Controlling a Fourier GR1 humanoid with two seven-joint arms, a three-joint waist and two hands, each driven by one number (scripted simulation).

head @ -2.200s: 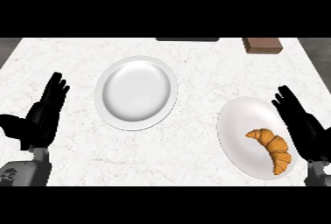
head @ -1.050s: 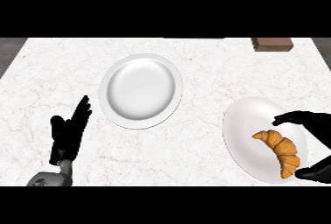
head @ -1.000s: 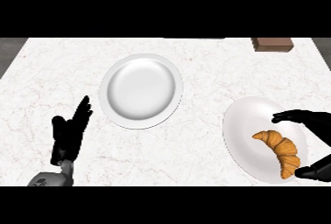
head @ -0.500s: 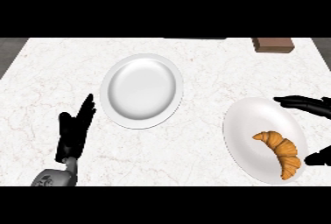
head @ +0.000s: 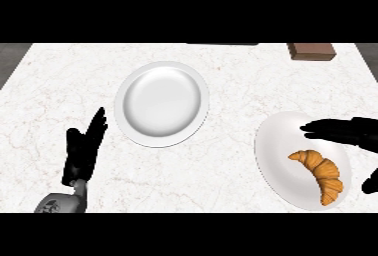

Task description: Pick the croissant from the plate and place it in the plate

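The right hand point(head: 348, 133) comes in from the right edge with its fingers point(head: 325, 129) stretched out nearly straight toward the left, set wide apart from the thumb point(head: 371, 181), of which only a dark tip shows lower down at the same edge; it holds nothing. The fingers lie across the far part of the right plate point(head: 277, 150), and whether they touch its surface cannot be told. The croissant point(head: 322, 171) lies on the near right part of that plate, golden brown and curved, its length running from upper left to lower right; it sits below the fingers and left of the thumb, in the wide gap between them, touched by neither.

The left hand point(head: 83, 148) rests open at the lower left, fingers straight and close together, pointing away from the robot; it holds nothing, and its grey forearm point(head: 65, 202) shows at the lower edge.

The second plate point(head: 162, 102), white and bare, sits on the counter point(head: 221, 170) to the left of the middle, just beside the left hand's fingertips and well apart from the plate with the croissant; only plain marbled counter lies between the two plates. A brown block point(head: 311, 50) stands at the far right edge of the counter, well apart from both plates and both hands.
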